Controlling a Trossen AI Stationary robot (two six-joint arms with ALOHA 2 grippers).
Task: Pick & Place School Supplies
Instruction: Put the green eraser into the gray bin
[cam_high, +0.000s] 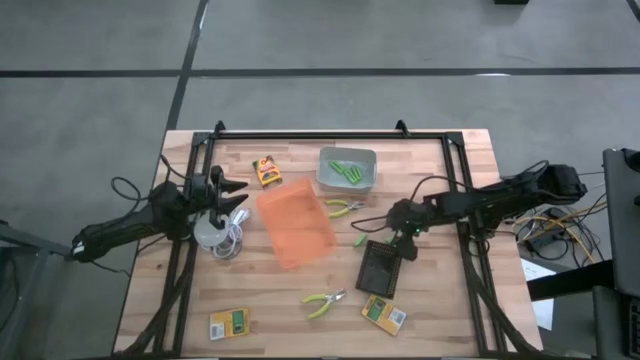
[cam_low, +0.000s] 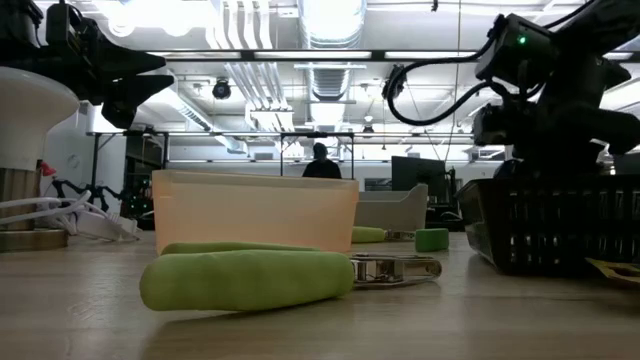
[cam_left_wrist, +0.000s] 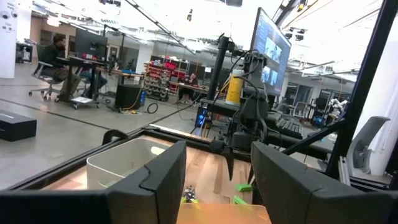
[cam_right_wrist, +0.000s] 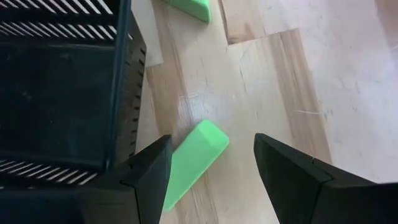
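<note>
Right hand over a loose marker, most supplies not yet binned

A short lime-green marker stick (cam_right_wrist: 193, 158) lies on the wooden bench (cam_high: 440, 310) beside a black slatted basket (cam_high: 380, 268), directly under the right hand (cam_high: 405, 238), whose fingers stand apart around it without touching. A few green sticks (cam_high: 348, 171) already sit in the grey bin (cam_high: 325, 180) at half past one from the orange bin (cam_high: 295, 222). Judging by this, the sorting is barely started: two green-handled pliers (cam_high: 322, 303), one at six o'clock and one at three, and three yellow-and-green printed boxes (cam_high: 230, 323) lie scattered. The left hand (cam_high: 232, 195), fingers apart, waits above a white round thing with coiled cable (cam_high: 212, 235) at nine o'clock. The basket wall crowds the marker's side.
</note>
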